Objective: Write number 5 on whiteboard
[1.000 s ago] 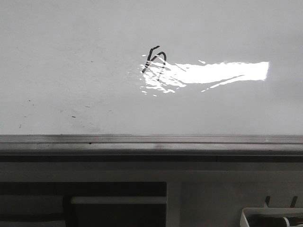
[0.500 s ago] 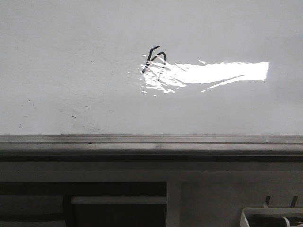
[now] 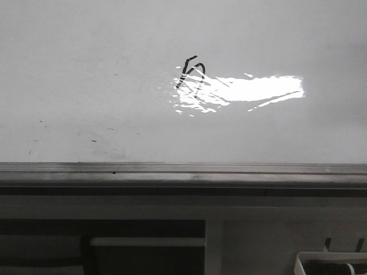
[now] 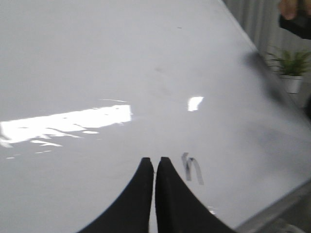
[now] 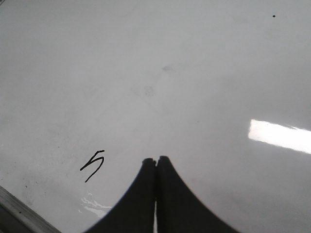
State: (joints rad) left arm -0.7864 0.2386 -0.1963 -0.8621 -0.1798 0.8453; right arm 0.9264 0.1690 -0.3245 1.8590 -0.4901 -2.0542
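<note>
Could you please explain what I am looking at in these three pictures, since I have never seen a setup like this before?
This is a robot with two arms, and each arm ends in a two-fingered gripper. One picture comes from a camera facing forward over a whiteboard with a grey metal rail along its near edge. The other two come from cameras on the wrists. The black pointed shapes there are the left gripper and the right gripper, both with fingers pressed together and nothing visible between them. On the board is a small black marker scribble, the number 5, next to a bright glare patch. It also appears in the wrist views, clearest from the right one. A black marker is in the tray at the lower right of the forward view.
</note>
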